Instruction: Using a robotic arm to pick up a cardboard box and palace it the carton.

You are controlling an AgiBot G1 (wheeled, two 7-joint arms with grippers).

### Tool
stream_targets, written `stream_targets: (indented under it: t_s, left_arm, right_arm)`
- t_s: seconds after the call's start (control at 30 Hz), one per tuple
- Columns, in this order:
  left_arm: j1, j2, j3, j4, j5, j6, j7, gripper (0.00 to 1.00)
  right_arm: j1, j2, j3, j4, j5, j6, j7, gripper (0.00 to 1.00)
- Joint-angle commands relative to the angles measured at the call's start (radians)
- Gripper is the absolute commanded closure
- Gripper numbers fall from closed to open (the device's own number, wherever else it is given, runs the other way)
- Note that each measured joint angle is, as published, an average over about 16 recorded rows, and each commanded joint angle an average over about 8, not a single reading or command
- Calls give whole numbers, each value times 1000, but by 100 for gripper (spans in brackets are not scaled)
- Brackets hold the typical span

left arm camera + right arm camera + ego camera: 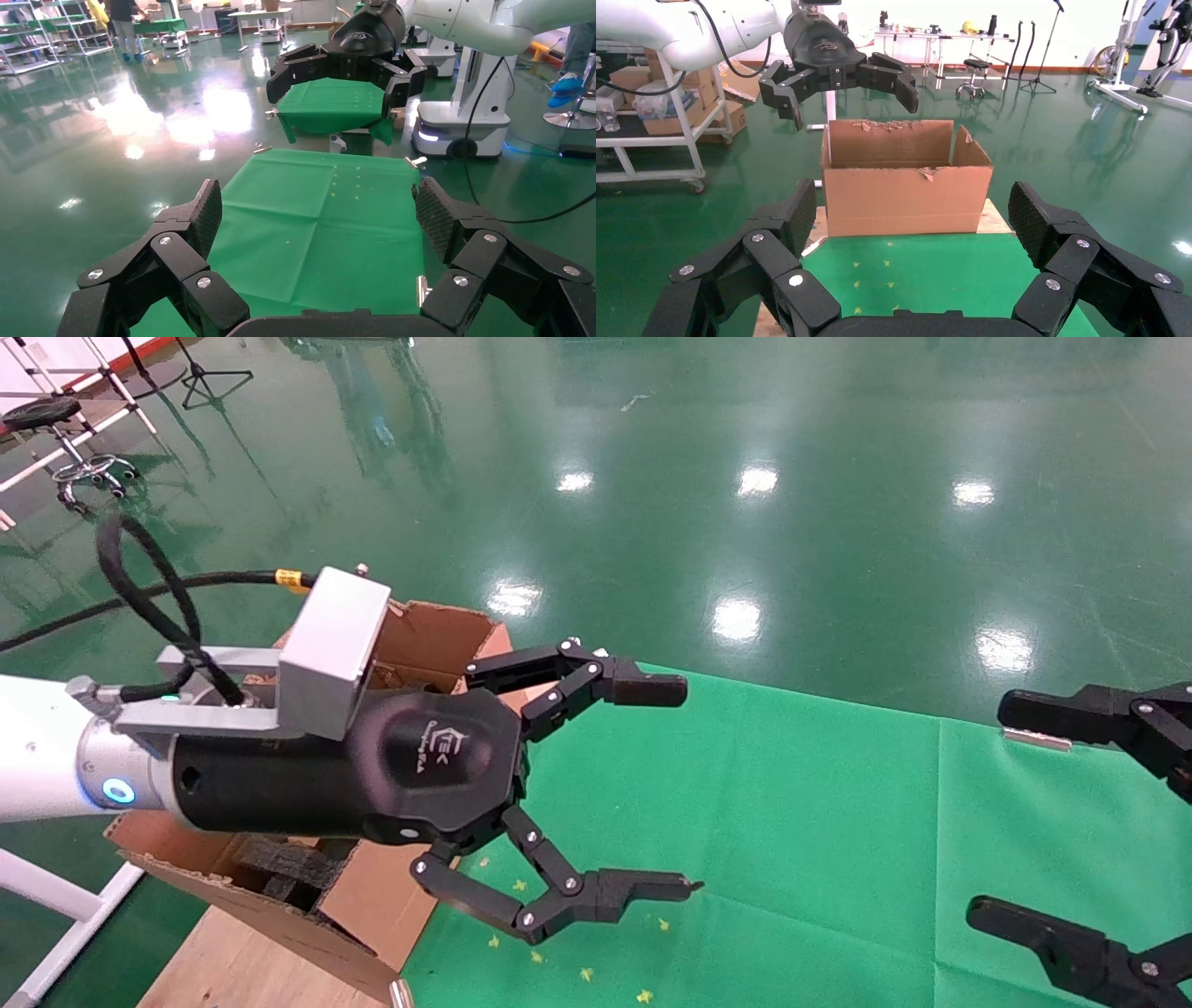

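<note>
Your white left robotic arm's black two-finger gripper hangs wide open, holding nothing, above the large brown corrugated carton. The carton stands upright, torn flaps up, its long side facing the right gripper, also open and empty.

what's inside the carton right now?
Head view shows dark foam pieces inside the carton; the left gripper, open and empty, covers most of the interior. No cardboard box visible inside the carton.

Carton: plain brown corrugated. Table cloth: solid green with small yellow specks. Left gripper: black; arm white.
</note>
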Motion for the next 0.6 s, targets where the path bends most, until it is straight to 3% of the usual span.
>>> stream_targets:
  t_s: [0.03, 0.6]
  left_arm:
    - [-1, 0, 0, 0, 0, 0, 0, 0]
    - [-2, 0, 2, 2, 2, -1, -1, 0]
  right_arm:
    - [0, 0, 0, 0, 0, 0, 0, 0]
    - [0, 0, 0, 0, 0, 0, 0, 0]
